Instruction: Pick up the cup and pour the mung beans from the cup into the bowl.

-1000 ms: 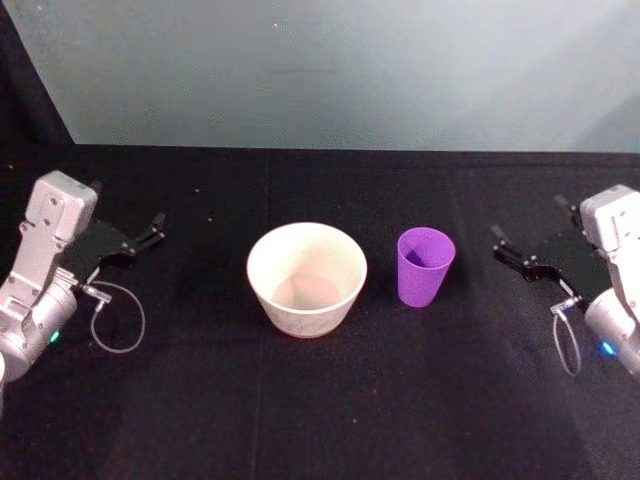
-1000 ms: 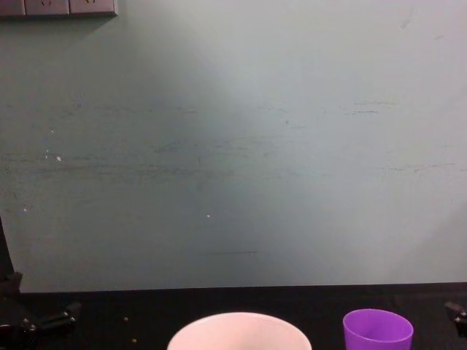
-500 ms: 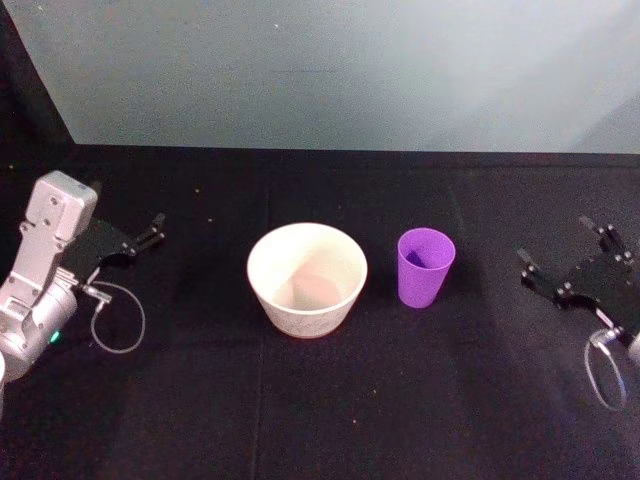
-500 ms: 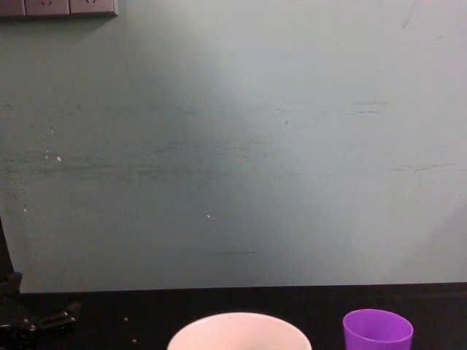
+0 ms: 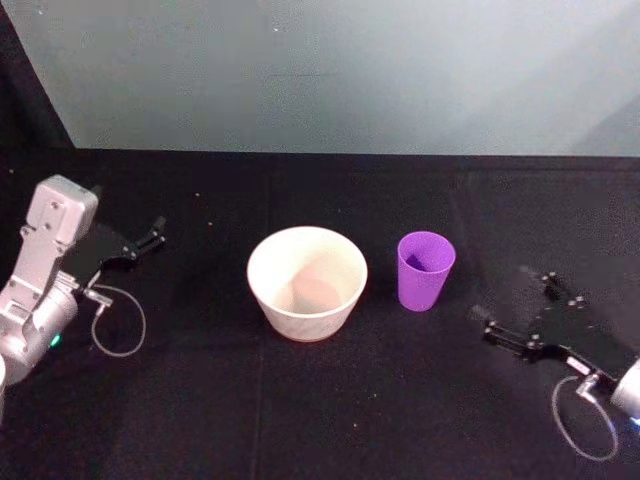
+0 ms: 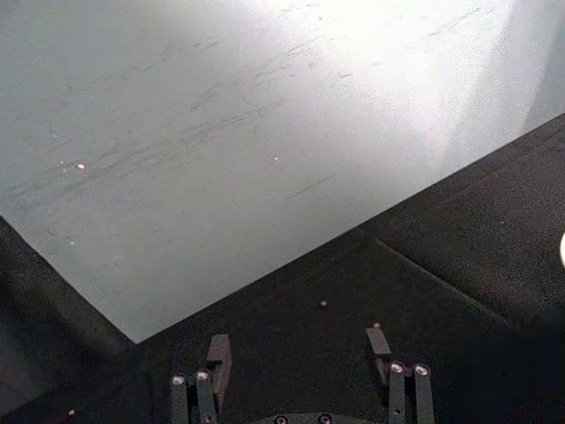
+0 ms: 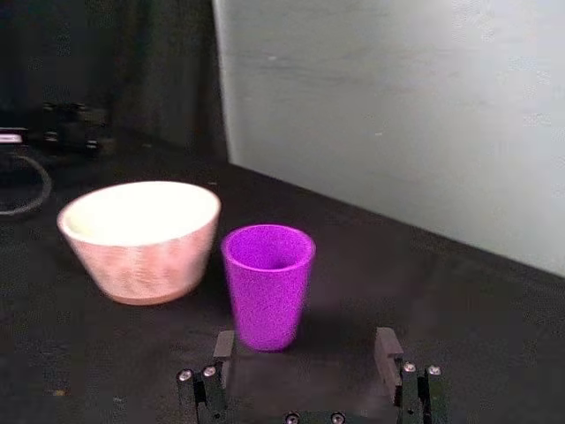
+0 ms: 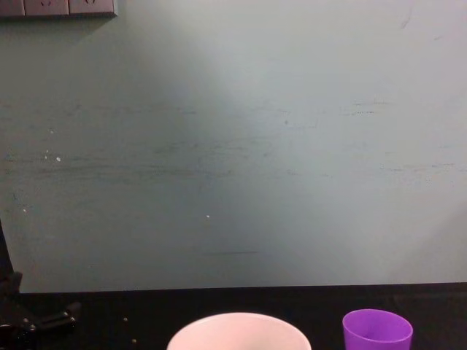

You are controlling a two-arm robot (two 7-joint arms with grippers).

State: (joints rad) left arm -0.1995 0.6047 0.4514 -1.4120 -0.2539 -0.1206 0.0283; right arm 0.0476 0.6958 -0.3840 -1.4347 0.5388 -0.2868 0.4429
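Head view: right claw (image 5: 520, 307) spread wide, empty, clear of the cup (image 5: 425, 270), which stands ahead of it. The bowl (image 5: 305, 318) is past the cup. Left claw (image 5: 152, 232) idle on the bowl's other side, by the tabletop (image 5: 300, 420) edge.
Left wrist view: left claw's fingers parted, holding nothing.
Right wrist view: cup upright, dead ahead of the right claw, contents can't tell.
Chest view: cup and bowl rims side by side, apart.

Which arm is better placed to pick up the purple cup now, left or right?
Right, most likely. The right hand is open on the same side as the cup, which is straight ahead in its wrist view. The left hand sits beyond the bowl, which stands between.
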